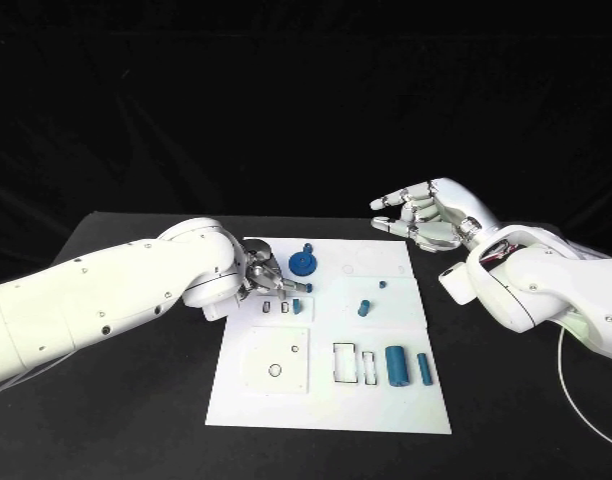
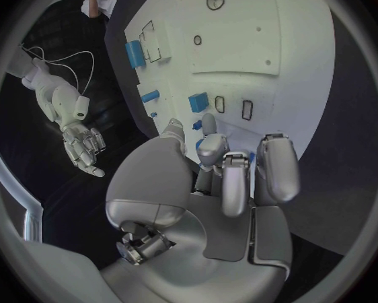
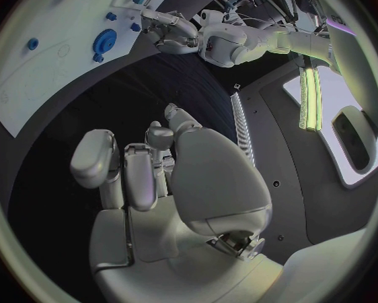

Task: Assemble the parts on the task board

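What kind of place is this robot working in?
Probably a robotics lab test bench. A black table against a dark backdrop holds a white task board with cut-out slots and small blue parts, worked by the left hand and right hand.

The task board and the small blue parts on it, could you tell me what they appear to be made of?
The task board looks like matte white plastic or painted plate: flat, even, with crisp cut-out slots; the material stays uncertain. The blue parts look like moulded or printed plastic: uniform colour, dull sheen, no metallic glint.
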{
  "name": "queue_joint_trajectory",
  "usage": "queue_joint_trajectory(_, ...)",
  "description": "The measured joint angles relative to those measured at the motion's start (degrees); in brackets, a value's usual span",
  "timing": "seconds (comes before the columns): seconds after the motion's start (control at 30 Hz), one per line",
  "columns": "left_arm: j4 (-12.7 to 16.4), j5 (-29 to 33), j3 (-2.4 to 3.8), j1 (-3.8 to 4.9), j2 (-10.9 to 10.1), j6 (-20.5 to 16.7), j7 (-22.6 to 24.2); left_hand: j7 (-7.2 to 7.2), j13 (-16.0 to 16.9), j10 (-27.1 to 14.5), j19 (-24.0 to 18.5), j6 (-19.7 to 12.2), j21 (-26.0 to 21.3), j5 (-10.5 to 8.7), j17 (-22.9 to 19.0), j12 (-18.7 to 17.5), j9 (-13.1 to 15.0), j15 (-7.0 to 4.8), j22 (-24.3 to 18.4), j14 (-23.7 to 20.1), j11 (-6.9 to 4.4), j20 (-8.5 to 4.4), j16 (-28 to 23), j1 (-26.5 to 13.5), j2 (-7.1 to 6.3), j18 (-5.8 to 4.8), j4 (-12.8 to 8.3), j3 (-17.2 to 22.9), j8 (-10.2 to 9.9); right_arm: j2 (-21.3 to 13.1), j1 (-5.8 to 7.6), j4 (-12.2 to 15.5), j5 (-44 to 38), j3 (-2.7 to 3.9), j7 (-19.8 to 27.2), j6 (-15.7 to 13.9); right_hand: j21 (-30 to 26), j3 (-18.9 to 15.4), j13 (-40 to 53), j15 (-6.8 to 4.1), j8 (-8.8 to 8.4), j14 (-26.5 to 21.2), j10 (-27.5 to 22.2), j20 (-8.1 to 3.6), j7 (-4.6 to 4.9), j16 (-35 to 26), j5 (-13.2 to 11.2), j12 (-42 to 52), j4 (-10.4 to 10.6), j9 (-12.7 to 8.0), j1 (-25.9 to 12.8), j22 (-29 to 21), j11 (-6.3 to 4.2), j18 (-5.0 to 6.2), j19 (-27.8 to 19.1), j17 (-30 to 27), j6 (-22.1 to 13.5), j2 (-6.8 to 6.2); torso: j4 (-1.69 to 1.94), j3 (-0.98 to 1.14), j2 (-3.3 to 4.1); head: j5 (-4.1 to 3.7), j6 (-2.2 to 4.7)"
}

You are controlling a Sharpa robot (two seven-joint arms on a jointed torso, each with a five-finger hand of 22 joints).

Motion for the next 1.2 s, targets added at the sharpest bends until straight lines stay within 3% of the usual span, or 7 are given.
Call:
queue_joint_trajectory(0.23,-1.5,-0.4,-0.17,-0.04,1.7,1.8,-0.3,0.3,0.1,0.0,0.0,-0.3,0.0,0.0,0.0,0.0,0.6,0.0,0.2,0.0,0.0,0.0,0.0,-0.2,0.22,0.0,-0.1,-0.4,0.3,0.3,0.0,-0.6,0.0,-0.04,-0.3,0.4,0.0,0.0,-0.1,0.0,0.0,0.0,0.0,0.0,0.0,0.0,0.0,0.0,0.0,-0.1,0.0,-0.1,0.0,0.0,0.0,0.0,0.0,0.0,-0.1,-0.01,0.03,0.01,-0.09)
queue_joint_trajectory(0.87,-2.4,-2.3,-0.2,-0.04,2.8,5.7,-0.6,-0.11,0.7,0.4,0.0,-0.7,0.3,0.0,0.0,0.4,1.8,-0.19,0.7,0.2,0.0,0.0,0.0,0.5,0.98,0.0,-0.1,-1.1,1.1,0.3,0.0,-0.7,0.1,-0.08,-0.5,0.7,0.0,0.0,-0.1,0.0,0.0,0.0,0.0,0.01,-0.01,0.0,0.0,0.0,0.0,-0.1,0.0,-0.1,0.0,0.0,0.0,0.0,0.0,0.0,-0.05,0.07,0.07,-0.2,-0.59)
queue_joint_trajectory(1.2,-3.5,-2.5,-0.19,-0.04,3.6,6.4,-0.7,-0.1,1.1,0.6,0.2,-1.1,0.3,0.14,0.0,0.8,3.2,-0.4,1.0,0.0,-0.2,-0.21,0.0,2.5,2.98,0.0,-0.2,-1.5,1.6,0.4,0.0,-0.7,0.0,-0.08,-0.6,0.9,0.0,0.0,-0.1,0.0,0.0,0.0,0.0,0.01,-0.01,0.0,0.0,0.0,0.0,-0.1,0.0,-0.2,0.0,0.0,0.0,-0.1,0.0,0.0,-0.04,0.03,0.09,-0.3,-0.74)
